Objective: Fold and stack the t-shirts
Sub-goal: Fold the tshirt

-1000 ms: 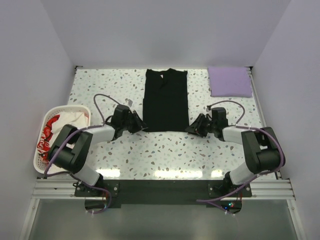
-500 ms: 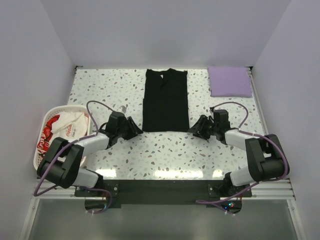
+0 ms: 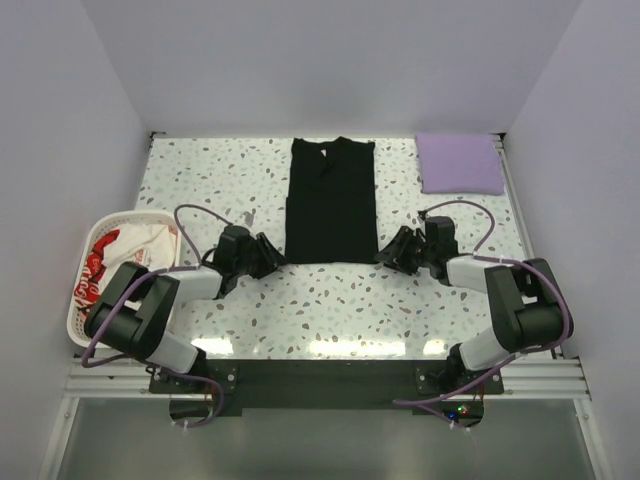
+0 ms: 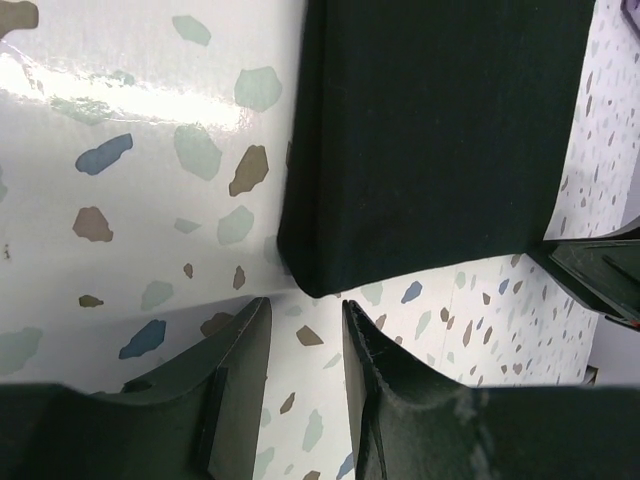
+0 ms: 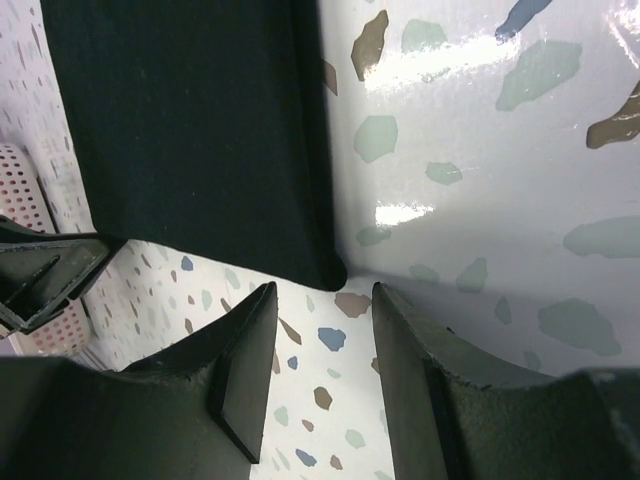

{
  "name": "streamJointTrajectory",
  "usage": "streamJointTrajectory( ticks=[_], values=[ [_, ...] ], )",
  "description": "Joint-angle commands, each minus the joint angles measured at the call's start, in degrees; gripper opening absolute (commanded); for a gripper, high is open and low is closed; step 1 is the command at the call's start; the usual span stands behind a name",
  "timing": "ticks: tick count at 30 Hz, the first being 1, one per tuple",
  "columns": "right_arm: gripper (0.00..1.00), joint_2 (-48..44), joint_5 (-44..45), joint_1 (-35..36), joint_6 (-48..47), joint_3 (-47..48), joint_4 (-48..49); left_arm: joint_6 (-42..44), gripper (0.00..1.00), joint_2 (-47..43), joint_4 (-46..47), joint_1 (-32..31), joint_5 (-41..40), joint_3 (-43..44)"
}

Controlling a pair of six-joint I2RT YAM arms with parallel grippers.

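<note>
Left pincer [image 4: 305,318]: your jaws stand parted, with nothing between them but the speckled terrazzo-pattern surface [image 4: 150,200]. The near left corner of the long, folded plain black fabric t-shirt [image 4: 440,130] lies flat just beyond the fingertips, not gripped.

Right pincer [image 5: 322,300]: likewise parted and empty, with the shirt's near right corner just ahead of its tips.

From the top view, the black shirt runs as a narrow strip up the middle of the surface. Both pincers are low at its near edge, one on each side.

The folded plain lavender fabric t-shirt [image 3: 459,163] sits at the far right corner, well apart. The white fabric t-shirt with red lettering [image 3: 140,245] lies crumpled in the white slotted plastic basket [image 3: 72,318] at the left edge; the lettering is unreadable.

Both wrist views cut off the black shirt's far end. You cannot tell whether your fingertips touch the surface.
</note>
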Motion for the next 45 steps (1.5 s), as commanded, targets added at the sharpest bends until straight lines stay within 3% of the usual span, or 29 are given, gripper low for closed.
streamJointTrajectory(
  ticks=[1, 21, 31, 36, 45],
  values=[
    [0.47, 1.59, 2.19, -0.04, -1.06, 0.48, 0.41, -1.77, 0.4, 1.14, 6.83, 0.69, 0.65, -1.52],
    [0.38, 5.81, 1.31, 1.36, -0.36, 1.36, 1.9, -4.06, 0.35, 7.91, 15.01, 1.65, 1.61, -3.89],
    [0.19, 6.6, 0.09, 1.54, 0.96, 0.66, 2.52, -3.89, 0.11, 9.58, 17.11, 1.65, 2.67, -3.98],
    [0.0, 6.52, -1.14, 1.54, 1.57, -0.75, 4.01, -3.62, 0.0, 8.62, 17.82, 1.57, 3.81, -5.12],
    [0.0, -0.94, -2.2, 1.54, 1.57, -7.07, 3.4, -3.8, 0.0, -2.61, 12.56, 0.08, 1.18, -11.44]
  ],
)
